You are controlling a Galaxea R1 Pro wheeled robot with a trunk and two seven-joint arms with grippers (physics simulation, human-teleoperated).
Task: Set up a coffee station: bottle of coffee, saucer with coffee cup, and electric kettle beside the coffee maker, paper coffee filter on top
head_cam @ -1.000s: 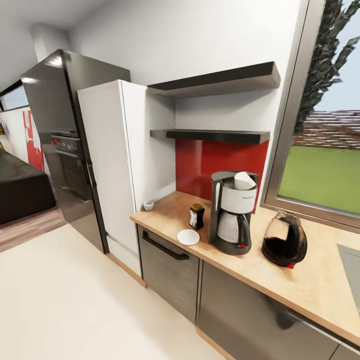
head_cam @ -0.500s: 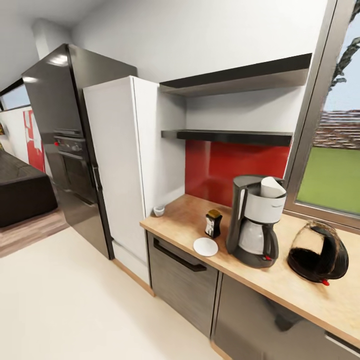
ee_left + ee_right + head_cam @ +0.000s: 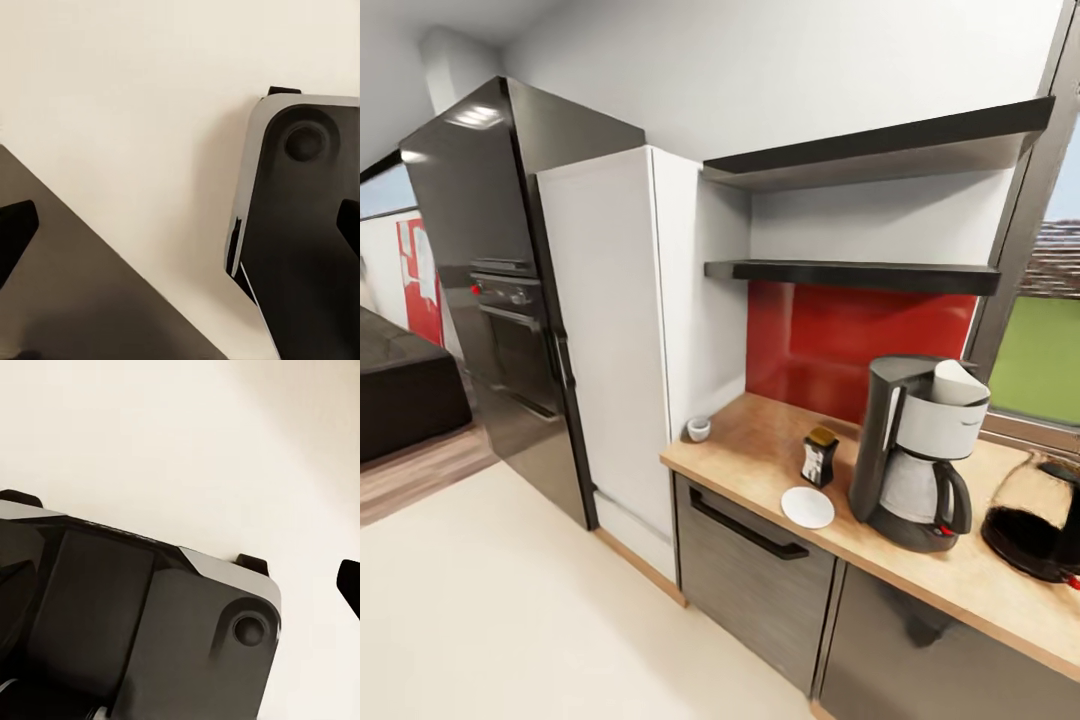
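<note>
On the tabletop [image 3: 760, 440] the cup [image 3: 699, 428] sits far left of the saucer [image 3: 807, 507]; approach it squarely; jaws' state cannot be told.

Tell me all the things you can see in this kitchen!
coffee maker: one, black and silver-grey, on the countertop
paper coffee filter: one, white, on top of the coffee maker
bottle of coffee: one, dark with gold cap, left of the coffee maker
saucer: one, white, in front of the bottle
coffee cup: one, white-grey, countertop's far left corner, off the saucer
electric kettle: one, glass and black, at the right edge
shelves: two, black, on the wall
oven tower: one, black, left
left gripper: open, over the floor
</note>
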